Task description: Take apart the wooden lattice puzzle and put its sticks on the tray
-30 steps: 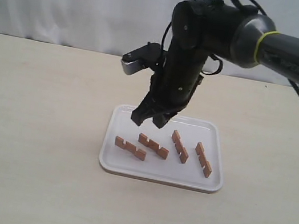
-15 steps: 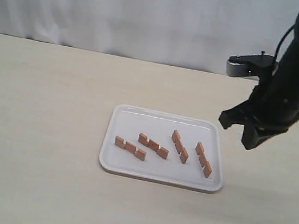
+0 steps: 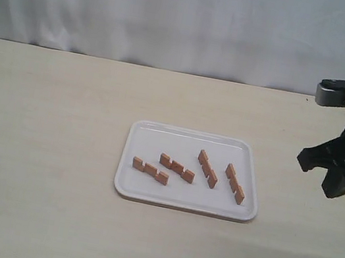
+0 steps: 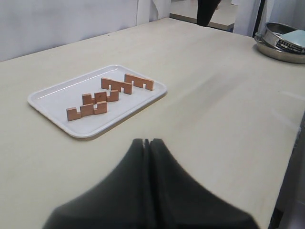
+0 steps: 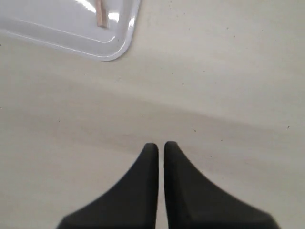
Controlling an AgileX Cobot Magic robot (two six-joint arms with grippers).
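Several light-brown notched sticks lie apart on the white tray [image 3: 157, 138]: one at its left [image 3: 150, 170], one beside it [image 3: 177, 168], and two to the right [image 3: 207, 168] [image 3: 235, 183]. No assembled lattice puzzle is in view. My right gripper [image 3: 320, 176] hangs shut and empty over bare table, well right of the tray. Its wrist view shows the gripper [image 5: 157, 145] with a tray corner [image 5: 119, 45] and one stick end [image 5: 100, 14] beyond it. My left gripper [image 4: 148, 140] is shut on nothing, well away from the tray [image 4: 52, 93] and its sticks [image 4: 86, 110].
The beige table [image 3: 42, 146] spreads wide around the tray. A white curtain [image 3: 146, 11] backs it. In the left wrist view a metal bowl [image 4: 281, 40] sits beyond the table's far corner, and the table edge [image 4: 288, 157] runs close by.
My right arm has swung from just above the tray's sticks far to the right, off the tray. The sticks and tray have not moved.
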